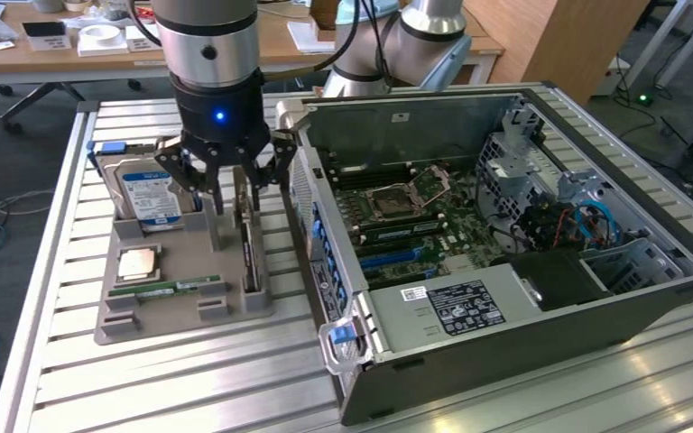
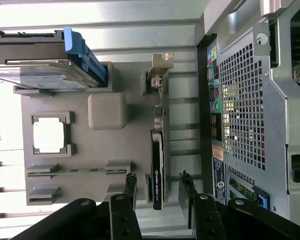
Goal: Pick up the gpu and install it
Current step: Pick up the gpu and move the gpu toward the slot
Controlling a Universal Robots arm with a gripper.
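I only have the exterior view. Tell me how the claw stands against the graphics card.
Observer: In the wrist view the claw is open, with one finger on each side of the graphics card. A gap shows on both sides.
Operator: Report which end of the card it's over.
Observer: The end with the small printed label on the edge. The silver bracket is at the opposite end.

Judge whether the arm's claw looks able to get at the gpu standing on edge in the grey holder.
Probably yes. The claw is open over the gpu, a finger on either side of the card, with nothing else in the gap. The hard drive and computer case stand off to the sides.
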